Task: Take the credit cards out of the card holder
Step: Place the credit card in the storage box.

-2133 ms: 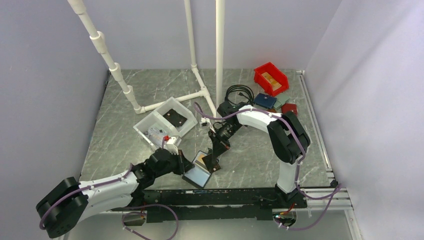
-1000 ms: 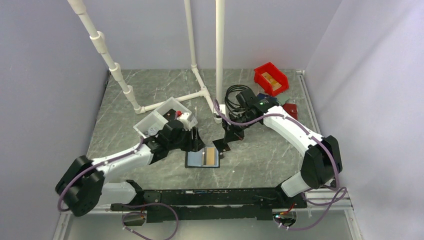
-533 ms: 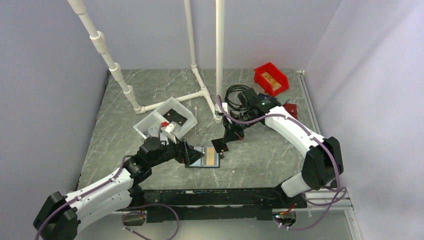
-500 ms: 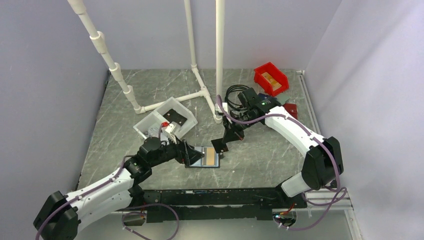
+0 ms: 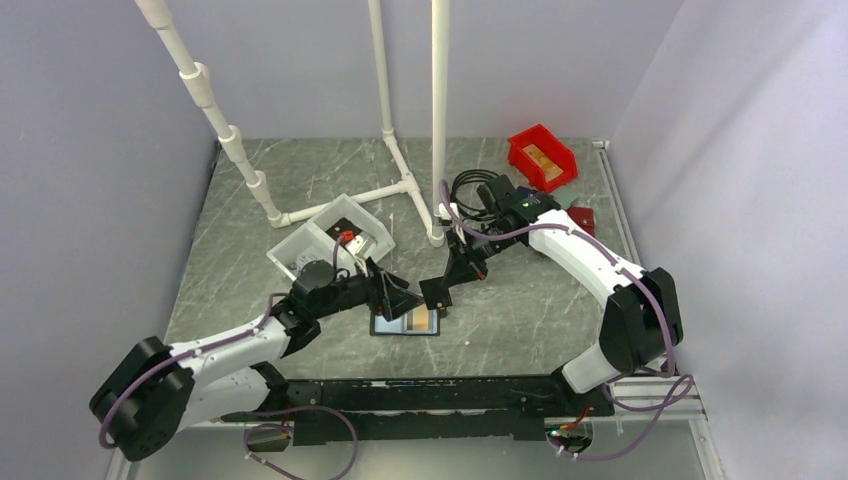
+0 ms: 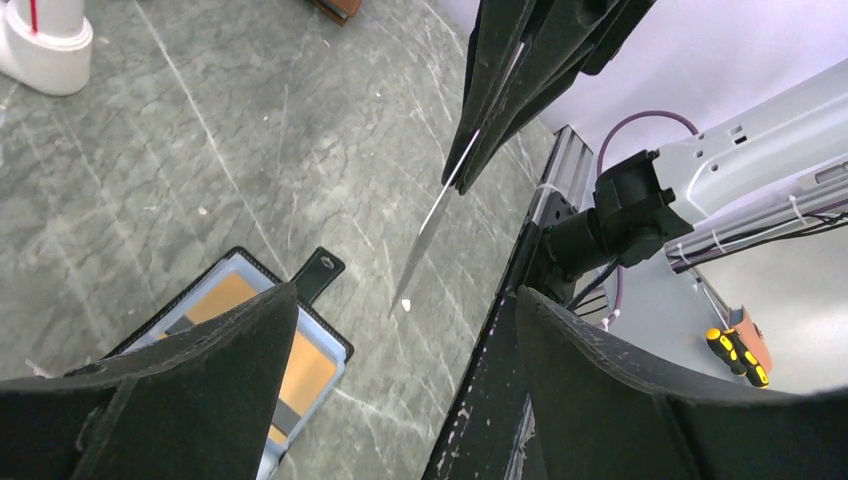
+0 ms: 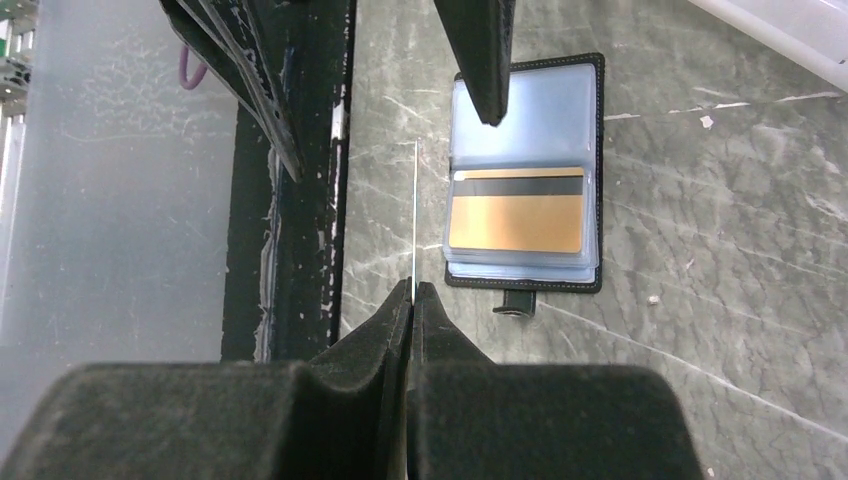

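The black card holder (image 5: pixel 392 326) lies open and flat on the table, and a gold-tan credit card (image 5: pixel 422 320) sits in the clear sleeve of its right panel. My right gripper (image 5: pixel 437 292) hovers just off the holder's strap side, shut on a thin black credit card (image 7: pixel 414 210) seen edge-on. The holder (image 7: pixel 525 110) and gold card (image 7: pixel 515 222) lie to the left of that blade. My left gripper (image 5: pixel 395 295) is open over the holder's left panel. Its fingers (image 6: pixel 180 390) point at the held card (image 6: pixel 430 230), which does not touch them.
A white bin (image 5: pixel 330 240) stands behind my left arm. At the back right are a red bin (image 5: pixel 541 157), a black cable coil (image 5: pixel 477 187), a dark blue wallet (image 5: pixel 528 202) and a brown wallet (image 5: pixel 578 217). White pipes (image 5: pixel 437 120) rise mid-table. A black rail (image 5: pixel 430 395) lines the near edge.
My left gripper opened, dropped back toward the near left, then came forward again to the holder. The right gripper rose and shifted a little, shut on the black card.
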Robot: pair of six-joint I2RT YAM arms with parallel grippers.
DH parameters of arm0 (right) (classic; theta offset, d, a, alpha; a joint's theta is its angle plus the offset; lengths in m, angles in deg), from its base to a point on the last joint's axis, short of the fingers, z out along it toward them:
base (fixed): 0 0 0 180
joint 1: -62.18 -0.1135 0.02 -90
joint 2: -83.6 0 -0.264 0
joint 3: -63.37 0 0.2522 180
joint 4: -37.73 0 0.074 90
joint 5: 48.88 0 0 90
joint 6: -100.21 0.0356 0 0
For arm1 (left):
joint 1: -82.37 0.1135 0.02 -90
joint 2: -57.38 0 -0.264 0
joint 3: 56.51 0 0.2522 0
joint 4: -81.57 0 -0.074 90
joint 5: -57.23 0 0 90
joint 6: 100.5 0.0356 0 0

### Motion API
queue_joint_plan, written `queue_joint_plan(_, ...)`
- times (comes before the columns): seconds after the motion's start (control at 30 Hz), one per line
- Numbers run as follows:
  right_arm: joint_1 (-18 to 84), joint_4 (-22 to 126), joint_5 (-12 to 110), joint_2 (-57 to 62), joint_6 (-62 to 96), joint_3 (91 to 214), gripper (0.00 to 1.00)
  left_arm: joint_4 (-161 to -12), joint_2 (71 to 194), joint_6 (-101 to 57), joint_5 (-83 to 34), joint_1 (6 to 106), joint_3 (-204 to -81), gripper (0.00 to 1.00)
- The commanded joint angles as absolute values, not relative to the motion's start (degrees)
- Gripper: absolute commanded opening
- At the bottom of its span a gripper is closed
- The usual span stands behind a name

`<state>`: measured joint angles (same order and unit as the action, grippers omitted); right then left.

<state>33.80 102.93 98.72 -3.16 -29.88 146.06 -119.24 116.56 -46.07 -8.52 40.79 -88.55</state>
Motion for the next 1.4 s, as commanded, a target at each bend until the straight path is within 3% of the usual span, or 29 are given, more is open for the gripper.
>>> queue_joint_plan(0.0, 34.88, 103.66, 102.99, -3.80, -31.65, 146.39, 0.00, -127.45, 121.14, -46.85, -5.25, 40.90, -91.62, 0.84)
queue_joint_plan(0.27, 35.82, 104.10, 104.11, -5.24, -32.10, 146.43, 0.00, -130.84, 124.03, -48.57, -3.73, 40.89, -92.04, 0.80)
queue_joint_plan(0.53, 36.22, 104.49, 104.61, -6.25, -32.51, 146.49, 0.00, -130.80, 127.58, -48.19, -1.85, 40.89, -94.64, 0.59)
queue_joint_plan(0.6, 36.45, 104.44, 104.66, -6.24, -32.46, 146.48, 0.00, -130.29, 128.91, -47.85, -0.66, 40.89, -95.89, 0.51)
queue_joint_plan(0.77, 36.69, 104.06, 104.37, -6.15, -32.05, 146.33, 0.00, -129.83, 131.80, -47.71, 2.04, 40.94, -98.37, 0.03)
queue_joint_plan(0.8, 36.69, 103.86, 104.18, -6.07, -31.72, 146.24, 0.00, -130.34, 132.26, -47.88, 2.45, 40.90, -98.39, 0.00)
queue_joint_plan(0.93, 36.69, 102.92, 103.34, -5.92, -30.66, 146.05, 0.01, -131.62, 132.24, -48.37, 3.04, 40.89, -97.83, 0.00)
queue_joint_plan(1.37, 36.78, 101.66, 102.55, -4.98, -29.25, 145.34, 0.28, -124.52, 126.01, -46.78, 1.29, 40.91, -96.16, 0.00)
